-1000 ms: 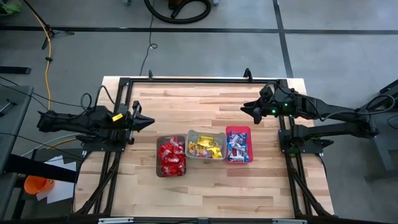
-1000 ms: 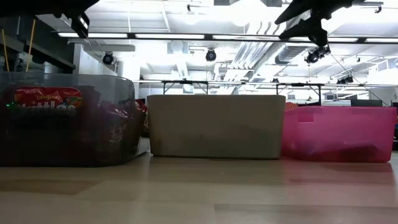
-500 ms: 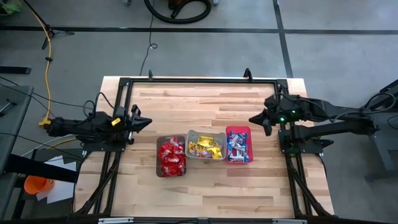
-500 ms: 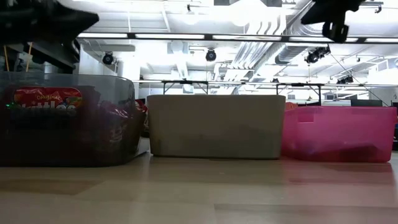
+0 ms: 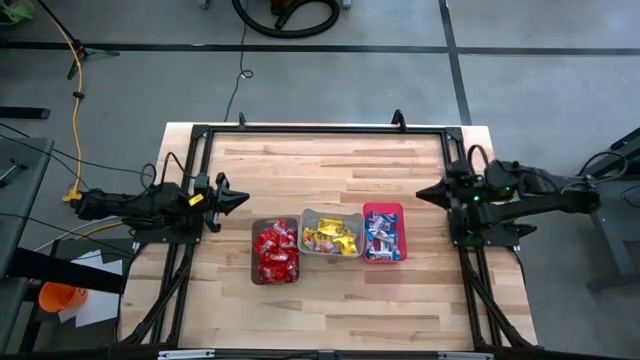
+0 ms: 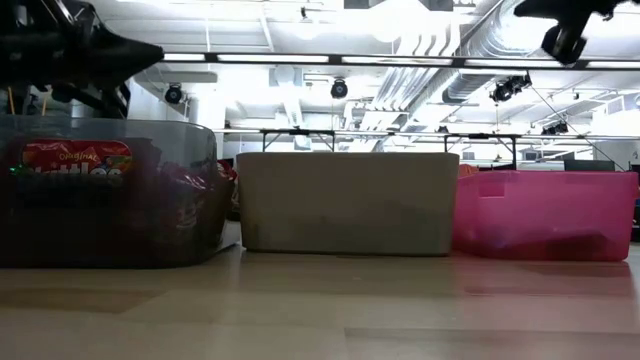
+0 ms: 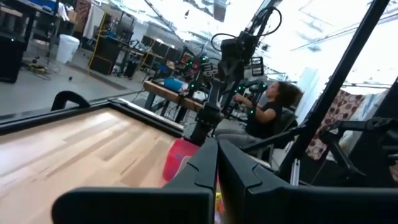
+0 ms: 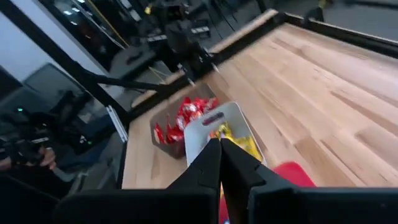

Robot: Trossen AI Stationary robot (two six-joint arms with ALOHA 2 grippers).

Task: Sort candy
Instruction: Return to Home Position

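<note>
1. The left gripper (image 5: 243,198) hovers over the left edge of the wooden table (image 5: 320,170), at the middle left of the high view. Its tip points toward the centre of the picture. In its own wrist view the two dark fingers are pressed together with nothing between them.
2. The right gripper (image 5: 420,194) hovers opposite it at the middle right of the high view, its tip pointing left. It sits up and to the right of the pink bin (image 5: 383,206) in that picture. Its wrist view shows the fingers closed tight on nothing.
3. Three bins stand side by side in a row just below the centre of the high view. The brown bin (image 5: 254,250) is on the left, the grey bin (image 5: 318,212) is in the middle, and the pink bin is on the right.
4. The red packets (image 5: 276,254) are heaped in the brown bin. The yellow packets (image 5: 331,238) lie in the grey bin. The blue-and-white bars (image 5: 381,240) lie in the pink bin.
5. In the low view the bins span the middle band of the picture. One red packet rests against the brown bin's see-through wall at the left. Both arms show only as dark shapes in the upper corners, well above the bins.
6. In the left wrist view a person (image 7: 272,109) sits in the room beyond the table, right of centre.
</note>
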